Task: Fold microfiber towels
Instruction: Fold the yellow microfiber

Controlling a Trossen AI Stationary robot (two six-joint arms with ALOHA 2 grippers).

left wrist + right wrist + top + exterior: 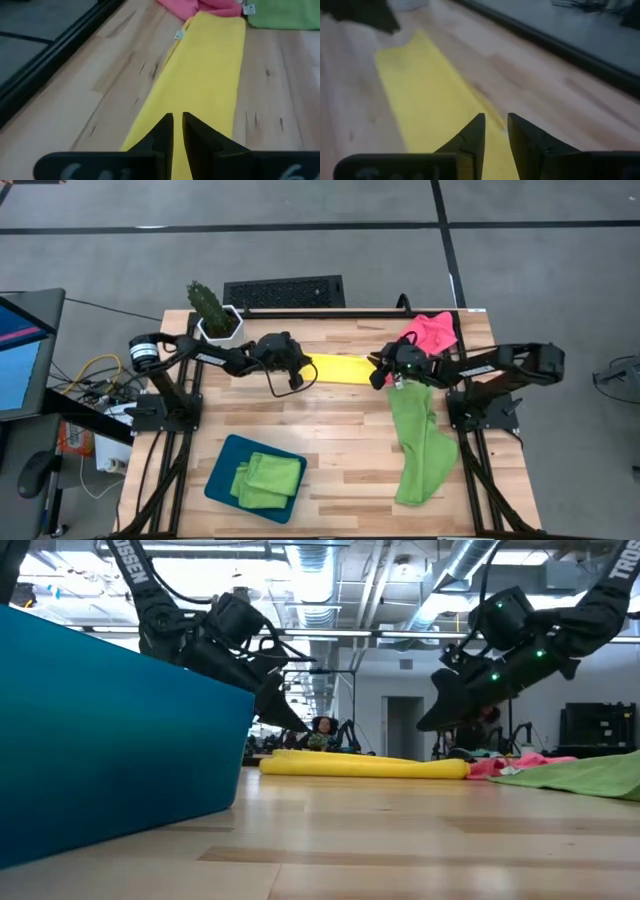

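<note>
A yellow towel (340,367) lies folded into a long strip on the table between my two grippers; it also shows in the low view (365,767). My left gripper (300,372) hovers over its left end, fingers a narrow gap apart (177,125). My right gripper (380,373) hovers over its right end, fingers slightly apart (496,127). In the low view both grippers (298,725) (425,723) stand clear above the strip. A pink towel (432,330) lies crumpled at the far right. A lime green towel (415,442) lies spread at the right.
A dark teal tray (222,480) at the near left holds folded lime green towels (268,478). A potted cactus (212,312) stands at the far left corner. A black grille (285,292) lies beyond the far edge. Bare wood lies in the middle near part.
</note>
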